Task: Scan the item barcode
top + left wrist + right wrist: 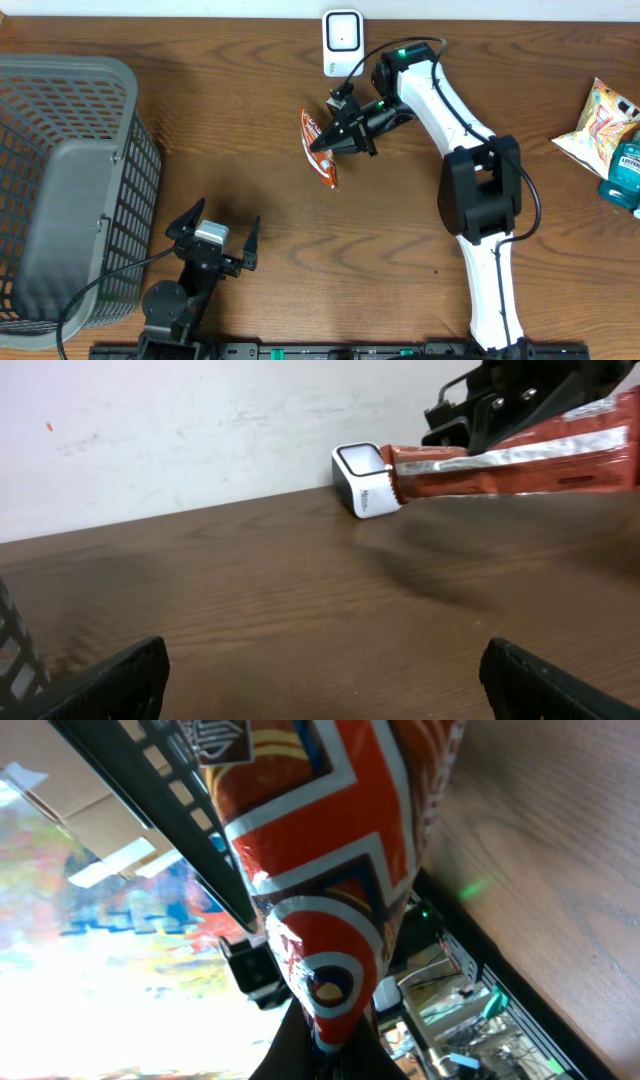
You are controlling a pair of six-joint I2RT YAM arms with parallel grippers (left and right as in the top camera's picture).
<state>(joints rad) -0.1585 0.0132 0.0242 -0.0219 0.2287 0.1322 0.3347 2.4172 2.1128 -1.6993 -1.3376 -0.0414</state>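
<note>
Fingers of right gripper clenched on orange snack packet, left gripper splayed; holds long axis 11-to-5 o'clock, scanner at 12 o'clock; brown wooden table, white wall.

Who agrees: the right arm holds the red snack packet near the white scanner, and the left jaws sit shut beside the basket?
Wrong: the left jaws stand wide open, as the overhead view shows. Otherwise right: red snack packet held near the white scanner, basket beside the left arm.
</note>
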